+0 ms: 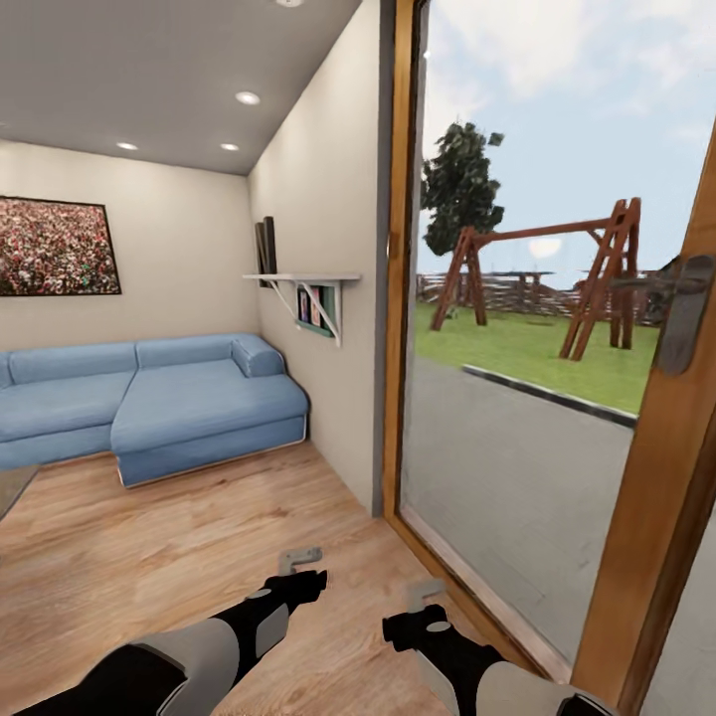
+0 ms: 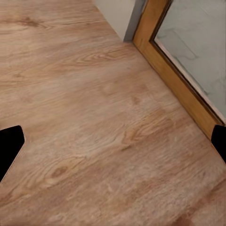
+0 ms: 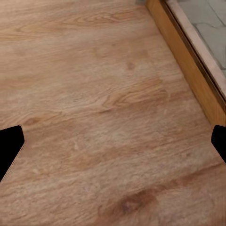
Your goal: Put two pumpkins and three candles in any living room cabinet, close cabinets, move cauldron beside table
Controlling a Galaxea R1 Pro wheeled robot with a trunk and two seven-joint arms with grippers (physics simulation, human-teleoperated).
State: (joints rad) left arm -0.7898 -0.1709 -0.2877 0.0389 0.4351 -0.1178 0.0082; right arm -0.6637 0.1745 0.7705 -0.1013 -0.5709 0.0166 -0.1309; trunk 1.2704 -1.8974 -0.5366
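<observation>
Left jaws: the left gripper (image 1: 300, 560) is hanging low over the wooden floor (image 2: 94, 117), spread wide open and carrying nothing.
Right jaws: the right gripper (image 1: 426, 593) is standing open and empty too, just beside the wooden door frame (image 3: 188, 56).
Ahead of the jaws: a blue sofa (image 1: 149, 398) is lying far forward, to the left; a wall shelf (image 1: 303, 283) is hanging above it.
Task things: pumpkins, candles, cabinet and cauldron are not appearing here, so I cannot tell which arm is nearer.
Judgement: the robot is probably needing to turn away from the glass door (image 1: 517, 398) first.
</observation>
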